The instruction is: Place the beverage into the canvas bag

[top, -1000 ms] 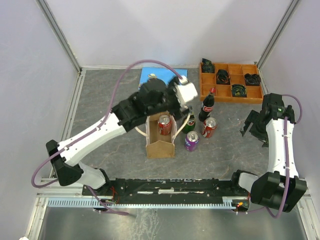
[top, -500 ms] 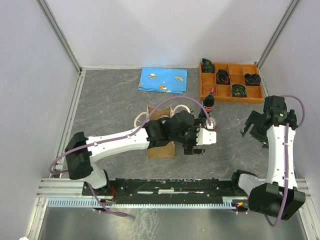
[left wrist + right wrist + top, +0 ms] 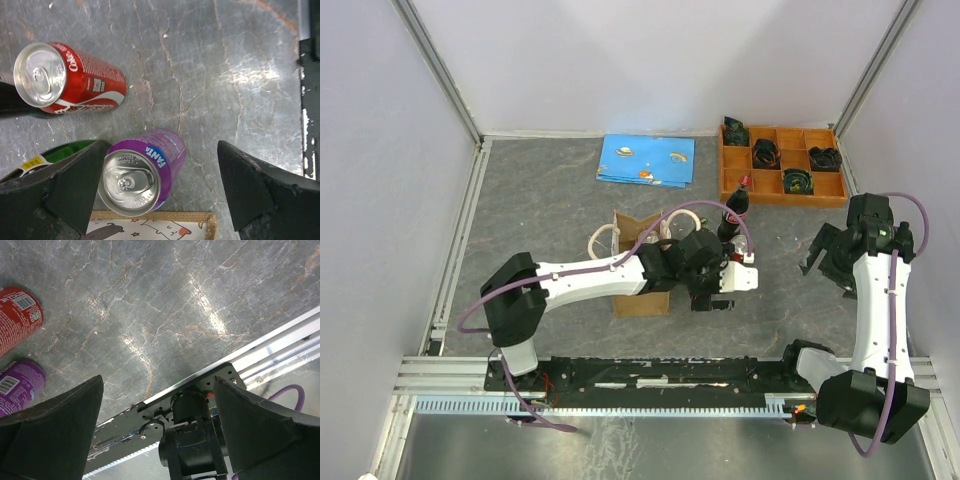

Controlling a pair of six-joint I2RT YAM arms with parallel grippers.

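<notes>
The left gripper (image 3: 161,160) is spread wide above the table (image 3: 225,75), with its fingers (image 3: 70,185) on either side of the upright purple Fanta can (image 3: 137,177) but not closed on it. The can stands just beside the rim of the canvas bag (image 3: 150,226), near a red Coca-Cola can (image 3: 65,77) and a green bottle (image 3: 70,149). The right gripper (image 3: 159,385) hangs wide open and empty at the table's right side.

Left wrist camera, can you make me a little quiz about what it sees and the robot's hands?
1. True or false: the left gripper is shut.
2. In the left wrist view, what colour is the can between its fingers? A red, B purple, C green.
3. Fill in: the right gripper holds ____.
Key: 1 false, it is open; 2 B; 3 nothing.
</notes>
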